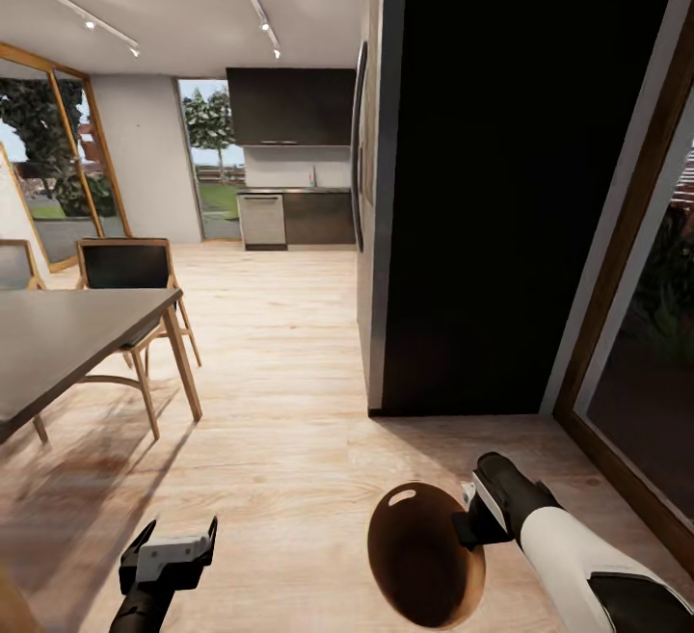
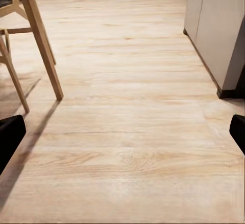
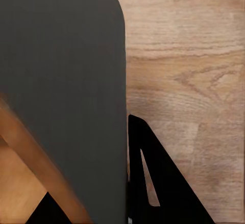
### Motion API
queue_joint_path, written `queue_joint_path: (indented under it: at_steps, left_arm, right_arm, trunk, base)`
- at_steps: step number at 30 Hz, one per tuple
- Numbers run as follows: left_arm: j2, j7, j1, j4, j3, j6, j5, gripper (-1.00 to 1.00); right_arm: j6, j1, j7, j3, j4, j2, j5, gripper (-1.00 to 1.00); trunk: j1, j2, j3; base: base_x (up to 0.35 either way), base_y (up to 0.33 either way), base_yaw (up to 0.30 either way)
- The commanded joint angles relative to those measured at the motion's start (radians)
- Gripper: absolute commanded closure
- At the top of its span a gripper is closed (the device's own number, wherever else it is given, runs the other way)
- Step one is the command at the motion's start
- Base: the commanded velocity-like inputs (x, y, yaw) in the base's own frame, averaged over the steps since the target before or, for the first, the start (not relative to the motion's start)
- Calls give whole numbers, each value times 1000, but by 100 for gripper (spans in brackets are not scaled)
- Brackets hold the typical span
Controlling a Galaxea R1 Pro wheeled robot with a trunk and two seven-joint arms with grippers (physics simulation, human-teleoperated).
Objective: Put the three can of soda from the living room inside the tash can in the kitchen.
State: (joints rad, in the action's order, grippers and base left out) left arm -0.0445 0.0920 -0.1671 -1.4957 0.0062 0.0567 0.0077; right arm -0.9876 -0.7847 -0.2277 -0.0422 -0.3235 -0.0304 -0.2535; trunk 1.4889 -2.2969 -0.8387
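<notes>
Dark pincer finger (image 3: 158,183), grey trash can wall (image 3: 61,91), wood floor (image 3: 189,55)

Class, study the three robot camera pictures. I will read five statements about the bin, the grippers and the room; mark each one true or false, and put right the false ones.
1. The right gripper grips the rim of the tash can. True.
2. A soda can lies inside the bin. False: only its brown inside shows in the head view, with no can in it.
3. The left gripper is open and holds nothing. True.
4. The steel dishwasher stands close beside the robot. False: it is at the far end of the wooden floor.
5. A chair stands at the grey table. True.
</notes>
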Motion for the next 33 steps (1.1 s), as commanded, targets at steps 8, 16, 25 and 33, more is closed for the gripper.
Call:
queue_joint_path:
  at_steps: [8,16,25,33]
  left_arm:
    - [0,0,0,0,0,0,0,-100]
    - [0,0,0,0,0,0,0,-100]
    - [0,0,0,0,0,0,0,-100]
    - [0,0,0,0,0,0,0,-100]
  right_arm:
    - [-1,0,-5,-4,-2,1,22,100]
    - [0,0,-4,-4,-2,3,22,100]
    - [0,0,-4,-4,-2,4,22,100]
    - [0,0,-4,-5,-2,-1,22,100]
  trunk:
    - [0,0,0]
    - [0,0,0]
    - [0,0,0]
    - [0,0,0]
  base:
    - [-324,-1,5]
    - [-309,-78,79]
    - [-303,-125,127]
    - [-302,-67,38]
